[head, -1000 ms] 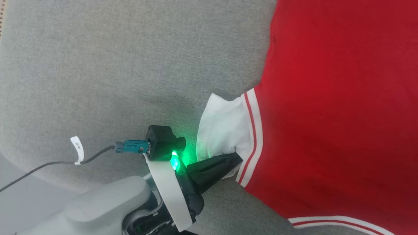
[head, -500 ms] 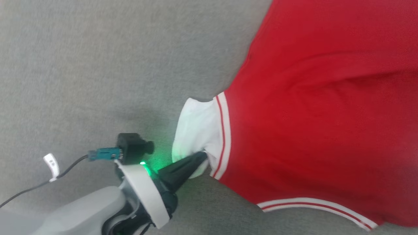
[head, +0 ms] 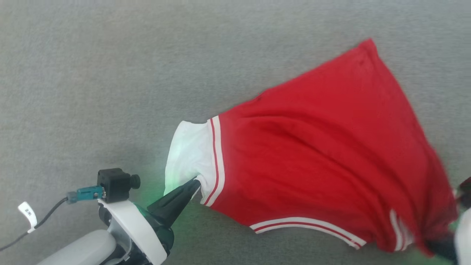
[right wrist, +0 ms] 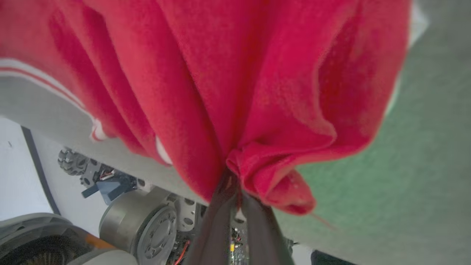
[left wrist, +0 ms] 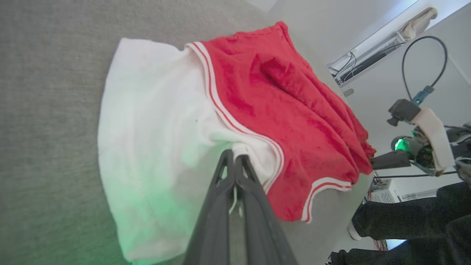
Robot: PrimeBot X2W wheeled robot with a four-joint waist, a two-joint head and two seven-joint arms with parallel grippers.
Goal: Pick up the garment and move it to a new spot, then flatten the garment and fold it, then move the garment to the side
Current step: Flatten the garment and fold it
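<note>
**A:** What was the left gripper [left wrist: 234, 156] doing?

**B:** It was clenched. Its two long dark fingers were pressed flat together on a pinch of the jersey's [head: 312, 154] white sleeve [head: 187, 154], just beside the striped trim [head: 215, 158].

**A:** And the other one?

**B:** The right gripper [right wrist: 234, 182] was closed too, at the jersey's opposite end. It had a bunched wad of red cloth squeezed between its tips, and deep folds fanned out from that pinch.

**A:** How did the jersey itself look?

**B:** It was a soft, slightly fuzzy knit with a red body. The sleeve was plain white and puffed into a rounded flap. White bands with a thin red line ran along the sleeve seam and one edge. The cloth was drawn out between the two grips, with long creases and one corner pointing away from both.

**A:** What lay under it?

**B:** A grey, felt-like surface [head: 110, 73]. I couldn't tell whether the whole jersey rested on it.

**A:** Anything beside the sleeve end?

**B:** A small black cube camera [head: 114, 180] sat on the left wrist's white ring. A teal plug went into it, on a dark cable [head: 51, 213] with a white tag. A green glow tinted the sleeve.
</note>
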